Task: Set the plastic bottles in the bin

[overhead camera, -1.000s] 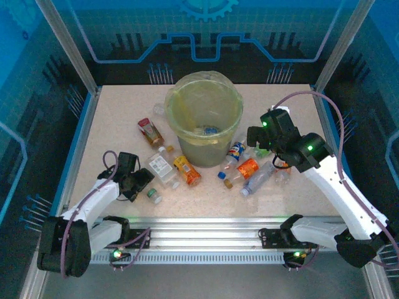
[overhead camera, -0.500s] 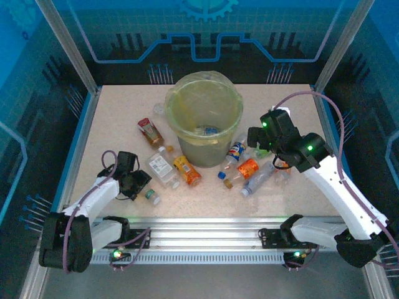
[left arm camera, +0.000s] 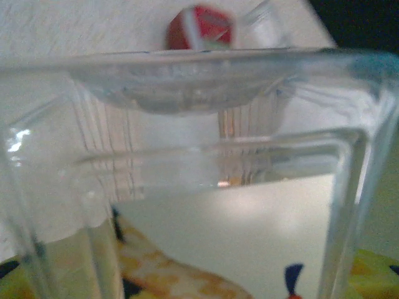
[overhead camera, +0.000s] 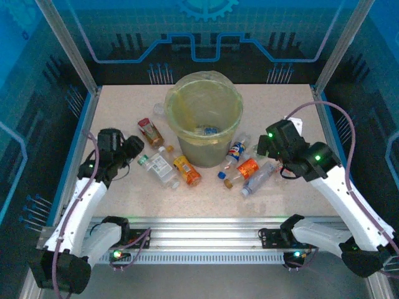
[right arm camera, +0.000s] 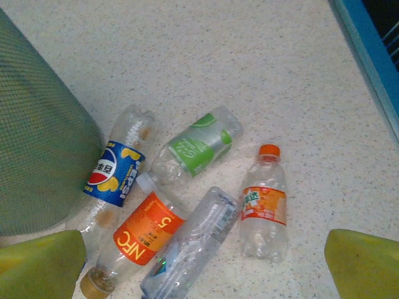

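Clear plastic crowds the left wrist view: a small clear plastic bottle with a green cap (left arm camera: 199,156) sits so close that its ridges blur, and the fingertips show on either side of it. From above, the left gripper (overhead camera: 133,151) hangs over the left side of the beige speckled tabletop (overhead camera: 118,112), jaws clamped on that bottle. The green cap pokes out at its tip, and it's well short of the bin.

Just beyond lies a brown bottle with a red label (overhead camera: 149,132). Next come a clear square bottle with a white label (overhead camera: 161,169) and an orange bottle (overhead camera: 187,170), side by side at the bin's near foot.

Dead centre stands the large round translucent yellow-green bin (overhead camera: 206,152), with a thin bag liner over its rim. Something blue and pale shows at the bottom, too murky to name.

On the right there's a cluster, all lying down. It holds a clear bottle with a blue-red label (right arm camera: 115,174) against the bin wall, a green-labelled clear bottle (right arm camera: 196,146) and an orange-labelled clear bottle (right arm camera: 146,230). With them are a crumpled clear bottle (right arm camera: 193,243) and a small orange-capped bottle (right arm camera: 265,208). From above, the arm covers part of them.

The right gripper (right arm camera: 201,268) hangs over this cluster, jaws spread wide, its yellow-green fingertips (right arm camera: 37,265) cut off at the lower corners, holding nothing.
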Robot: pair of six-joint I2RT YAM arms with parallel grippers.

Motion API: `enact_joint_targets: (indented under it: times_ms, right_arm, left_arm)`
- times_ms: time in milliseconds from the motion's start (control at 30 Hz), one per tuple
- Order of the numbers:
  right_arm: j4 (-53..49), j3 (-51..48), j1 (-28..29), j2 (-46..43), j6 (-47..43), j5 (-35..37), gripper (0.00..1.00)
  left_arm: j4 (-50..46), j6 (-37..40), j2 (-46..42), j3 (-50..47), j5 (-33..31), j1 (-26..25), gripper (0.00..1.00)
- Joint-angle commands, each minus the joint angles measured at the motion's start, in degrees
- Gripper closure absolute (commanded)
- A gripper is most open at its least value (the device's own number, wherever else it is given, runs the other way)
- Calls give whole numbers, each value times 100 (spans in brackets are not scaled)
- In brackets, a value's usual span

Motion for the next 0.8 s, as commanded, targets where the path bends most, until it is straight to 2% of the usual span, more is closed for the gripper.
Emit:
enact_joint_targets:
  times_ms: [0,167,333,500,767]
  right_arm:
    - [-322,-69,-99,-245,320,309,0]
    - [-383,-179,-107,-439,383,295,0]
    - [-316,-364,-107,-550,354,200,0]
    - [-282,-430,-107,-559,276,104,0]
    - [-343,-531,-136,-476,403,46,0]
  left_arm:
    - [-1,384,102,650,127,36,55]
    - [424,447,387,1590,307,-79,57]
    - [892,536,935,2510,218,-540,58]
    - [1074,851,1927,3647,174,-1263,58]
    - [663,1330,3580,5477,513,-1951,59]
